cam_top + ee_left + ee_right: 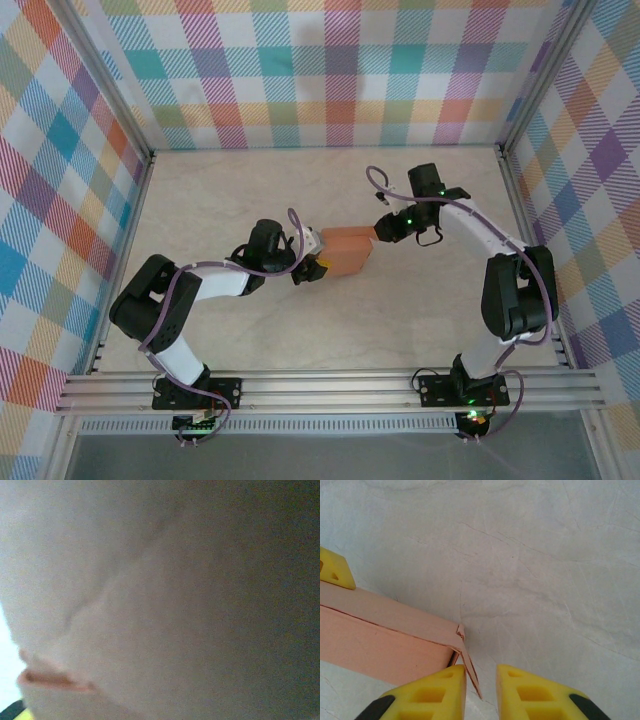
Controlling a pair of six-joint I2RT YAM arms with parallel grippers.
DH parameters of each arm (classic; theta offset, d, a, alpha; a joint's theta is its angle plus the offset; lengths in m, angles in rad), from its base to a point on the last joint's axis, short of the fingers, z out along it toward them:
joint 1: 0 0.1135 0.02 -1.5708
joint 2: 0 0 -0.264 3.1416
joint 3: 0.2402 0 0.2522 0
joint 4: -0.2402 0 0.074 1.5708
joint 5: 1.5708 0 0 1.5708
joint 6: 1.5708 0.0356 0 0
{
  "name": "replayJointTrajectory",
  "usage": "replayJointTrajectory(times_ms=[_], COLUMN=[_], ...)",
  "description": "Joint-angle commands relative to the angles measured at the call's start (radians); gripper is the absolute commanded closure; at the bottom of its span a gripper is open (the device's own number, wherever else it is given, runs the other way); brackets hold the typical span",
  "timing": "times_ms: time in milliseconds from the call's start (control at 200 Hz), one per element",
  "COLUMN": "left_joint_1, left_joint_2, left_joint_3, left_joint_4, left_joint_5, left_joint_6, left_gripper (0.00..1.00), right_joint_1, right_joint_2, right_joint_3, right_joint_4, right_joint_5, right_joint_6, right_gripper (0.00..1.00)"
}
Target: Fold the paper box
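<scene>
1. Leftmost, the left gripper (316, 258) straddles the left end of the paper box (348, 250). In the right wrist view one of its yellow pads (334, 570) sits against the box's far top edge. I read these jaws as clamped across that end to steady it. The left wrist view is too close and blurred to confirm this.
2. Centrally, the box lies mid-table (250, 200) between the two grippers, with its long axis running left to right. It is formed into a rectangular sleeve with crisp creases. I cannot tell whether it rests on the surface or is lifted just off it.
3. Probably it is very light and hollow. The thin card walls should bow or dent under a hard squeeze, and the smooth faces may slide between the pads. The best hold is near a creased corner, where the card is stiffest, and with modest pressure.
4. Rightward, the end flap (471, 674) stands ajar on its hinge crease. It looks floppy and easy to bend in the wrong place.
5. Rightmost, the right gripper (481, 672) has its jaws slightly parted. The flap's free edge sits in the gap beside one finger and is not pinched. Pressing it with a flat pad near the crease seems safer than tugging at its tip.
</scene>
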Motion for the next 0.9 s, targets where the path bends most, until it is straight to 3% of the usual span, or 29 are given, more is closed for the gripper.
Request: replayJointTrajectory(times_ms=[0,105,175,255,350,500,755,895], left_joint_1=[-0.003,-0.003,-0.003,-0.003,-0.003,-0.003,-0.003,-0.002], left_joint_2=[0.013,0.015,0.016,0.017,0.017,0.015,0.016,0.02], left_joint_3=[0.011,0.014,0.016,0.017,0.017,0.018,0.023,0.024], left_joint_4=[-0.042,-0.043,-0.046,-0.047,-0.051,-0.052,-0.059,-0.06], left_joint_5=[-0.022,-0.022,-0.02,-0.02,-0.021,-0.021,-0.022,-0.021], left_joint_6=[-0.002,-0.002,-0.004,-0.004,-0.004,-0.004,-0.005,-0.005], left_gripper=[0.71,0.71,0.71,0.71,0.72,0.71,0.71,0.71], right_joint_1=[0.003,0.004,0.004,0.004,0.004,0.004,0.004,0.004], right_joint_2=[0.015,0.014,0.01,0.01,0.018,0.026,0.029,0.024], right_joint_3=[0.025,0.027,0.025,0.022,0.026,0.03,0.028,0.031], right_joint_4=[-0.004,-0.013,-0.01,-0.007,-0.012,-0.02,-0.021,-0.029], right_joint_5=[-0.036,-0.053,-0.07,-0.071,-0.074,-0.082,-0.073,-0.078], right_joint_6=[-0.028,-0.039,-0.044,-0.046,-0.047,-0.049,-0.054,-0.054], right_gripper=[0.76,0.86,0.84,0.75,0.74,0.81,0.79,0.86])
